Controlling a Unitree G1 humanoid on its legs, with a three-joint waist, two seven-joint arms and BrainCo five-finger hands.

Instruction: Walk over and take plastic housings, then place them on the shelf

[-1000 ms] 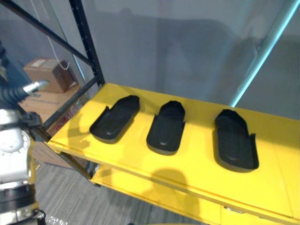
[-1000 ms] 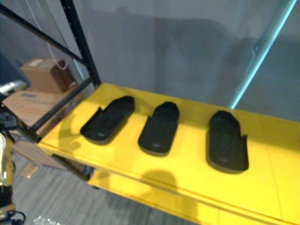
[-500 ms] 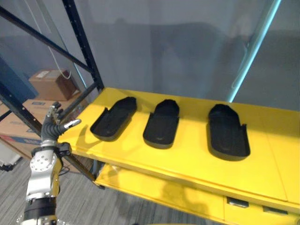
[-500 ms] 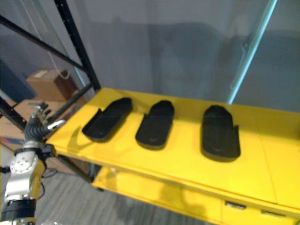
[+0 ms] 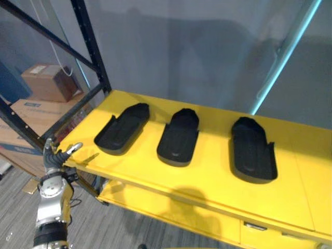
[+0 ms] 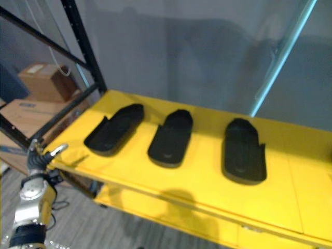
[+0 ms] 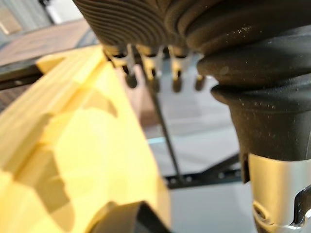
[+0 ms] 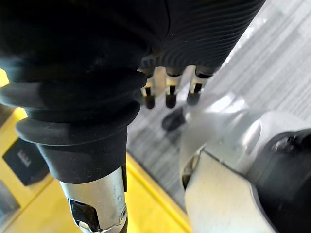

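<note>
Three plastic housings sat on the yellow shelf; I saw left hand spread, empty, at shelf's front-left corner, right hand loose, empty. Risk: left hand snagging that corner if I turned

Nothing written can be read. The smaller cardboard box behind the rack carries a pale label on its top. The larger cardboard box in front of it has a short strip of dark print on its top face. Both are too small to make out. In the right wrist view a dark tag against the yellow shelf bears faint pale marks, likewise illegible
</note>
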